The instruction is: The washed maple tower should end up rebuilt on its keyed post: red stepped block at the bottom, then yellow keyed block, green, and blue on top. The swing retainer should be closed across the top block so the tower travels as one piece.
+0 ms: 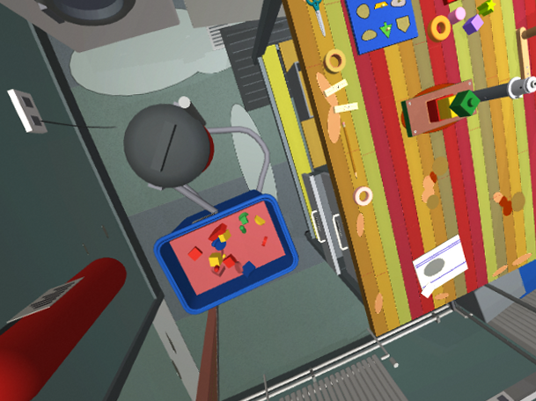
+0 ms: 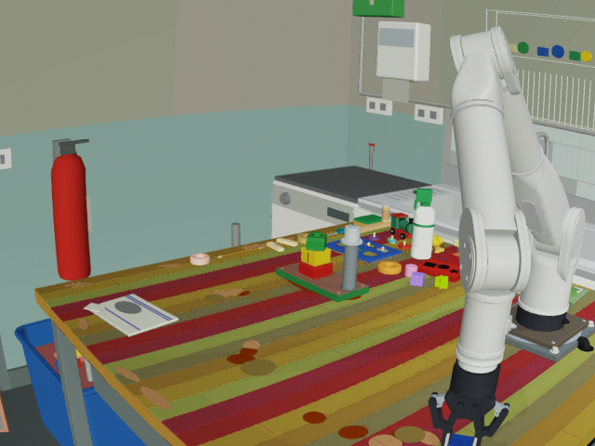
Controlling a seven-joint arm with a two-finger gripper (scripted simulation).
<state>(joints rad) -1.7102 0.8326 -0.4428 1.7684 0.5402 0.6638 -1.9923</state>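
Note:
The blue block [image 2: 462, 439] sits on the near edge of the striped table, at the bottom of the second side camera's view and partly cut off. The tower stands far back on its green-edged base [image 2: 323, 282] [image 1: 421, 113]. It has the red stepped block [image 2: 315, 270] at the bottom, the yellow keyed block [image 2: 315, 255] on it and the green block [image 2: 316, 241] [image 1: 465, 103] on top. The grey retainer post [image 2: 350, 259] stands beside the tower, with its arm [image 1: 506, 90] swung away. My gripper [image 2: 465, 434] is down at the near edge and closed on the blue block.
Behind the tower lie a blue puzzle board [image 2: 367, 249], a white spray bottle [image 2: 423, 230], rings and small shapes. A white card [image 2: 130, 313] lies at the left end of the table. A blue bin of toy pieces [image 1: 227, 252] stands on the floor beside the table.

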